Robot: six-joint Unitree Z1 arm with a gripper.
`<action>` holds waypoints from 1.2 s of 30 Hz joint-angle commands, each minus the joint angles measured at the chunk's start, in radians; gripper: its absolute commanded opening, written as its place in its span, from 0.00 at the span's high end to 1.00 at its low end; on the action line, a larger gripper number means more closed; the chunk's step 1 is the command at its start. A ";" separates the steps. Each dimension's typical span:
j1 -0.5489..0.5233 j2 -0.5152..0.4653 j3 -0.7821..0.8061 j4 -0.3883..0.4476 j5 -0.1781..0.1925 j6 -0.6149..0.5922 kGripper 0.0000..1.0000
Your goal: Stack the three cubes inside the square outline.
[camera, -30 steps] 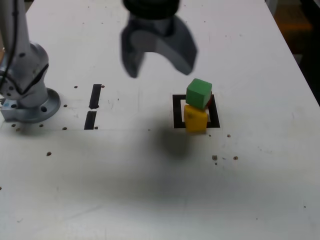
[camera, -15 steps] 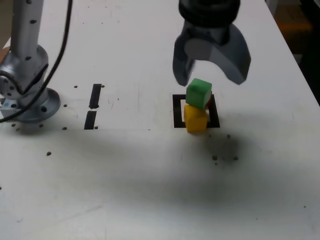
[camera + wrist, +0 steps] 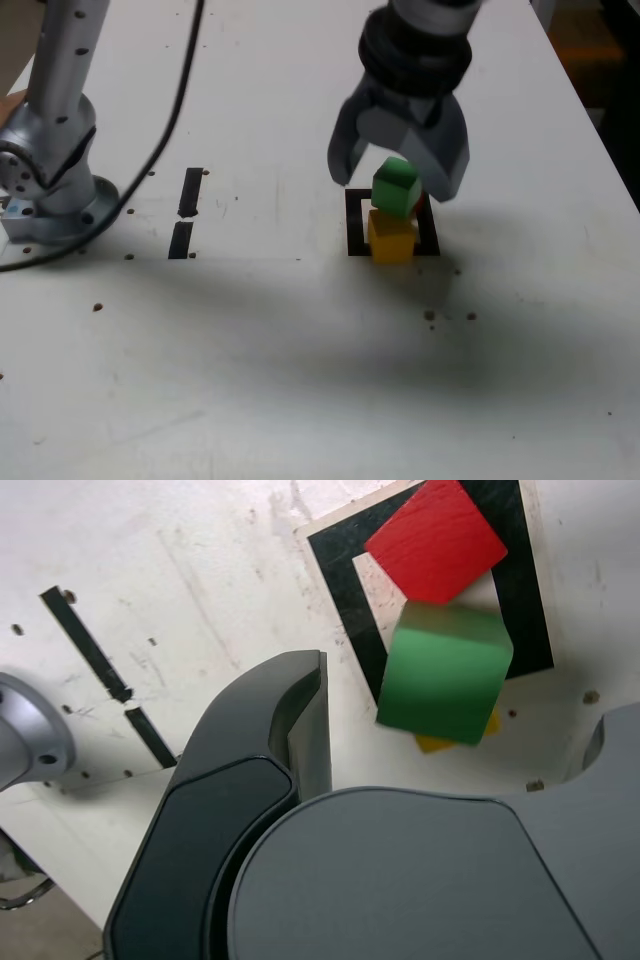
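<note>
A green cube (image 3: 396,186) rests, turned a little, on a yellow cube (image 3: 391,240) at the front edge of the square outline (image 3: 352,235). Behind them only a sliver of the red cube (image 3: 418,207) shows. From the wrist, the red cube (image 3: 437,540) lies flat inside the outline (image 3: 335,570), with the green cube (image 3: 445,670) beside it and covering all but a corner of the yellow cube (image 3: 440,743). My gripper (image 3: 394,174) is open, one finger on each side of the green cube, touching nothing. It shows in the wrist view too, gripper (image 3: 460,705).
The arm's grey base (image 3: 55,190) stands at the exterior view's left, with a black cable running past it. Two short black tape strips (image 3: 188,210) lie between the base and the outline. The table's edge (image 3: 600,130) runs down the exterior view's right.
My gripper has swung toward the exterior view's right and come down, so its open fingers now straddle the green cube. The cubes have not moved.
</note>
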 commanded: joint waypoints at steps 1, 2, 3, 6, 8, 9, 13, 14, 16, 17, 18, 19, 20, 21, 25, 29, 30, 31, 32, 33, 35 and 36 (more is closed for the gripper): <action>0.004 0.005 0.018 -0.029 0.003 -0.005 0.17; 0.005 0.007 0.024 -0.042 0.008 -0.007 0.19; 0.007 0.008 0.030 -0.055 0.018 -0.012 0.22; 0.010 0.011 0.036 -0.070 0.045 -0.026 0.32; 0.013 0.012 0.037 -0.073 0.061 -0.037 0.41; 0.014 0.012 0.037 -0.074 0.065 -0.042 0.46; 0.017 0.008 0.033 -0.077 0.067 -0.052 0.63; 0.017 0.006 0.031 -0.077 0.064 -0.053 0.66; 0.019 0.005 0.031 -0.076 0.054 -0.053 0.70; 0.020 0.007 0.031 -0.076 0.045 -0.050 0.71; 0.021 0.008 0.031 -0.076 0.039 -0.047 0.71; 0.021 0.009 0.031 -0.077 0.033 -0.043 0.72; 0.021 0.010 0.031 -0.078 0.027 -0.038 0.73; 0.021 0.010 0.031 -0.079 0.022 -0.032 0.75; 0.021 0.003 0.027 -0.082 0.020 -0.016 0.82; 0.011 -0.023 -0.016 -0.070 0.066 -0.008 0.85; 0.005 -0.031 -0.034 -0.067 0.075 -0.007 0.85; -0.004 -0.038 -0.054 -0.065 0.083 -0.007 0.85; -0.014 -0.044 -0.076 -0.064 0.087 -0.007 0.85; -0.024 -0.048 -0.099 -0.062 0.089 -0.007 0.85; -0.044 -0.043 -0.143 -0.060 0.085 -0.007 0.85; -0.052 -0.035 -0.163 -0.058 0.079 -0.007 0.85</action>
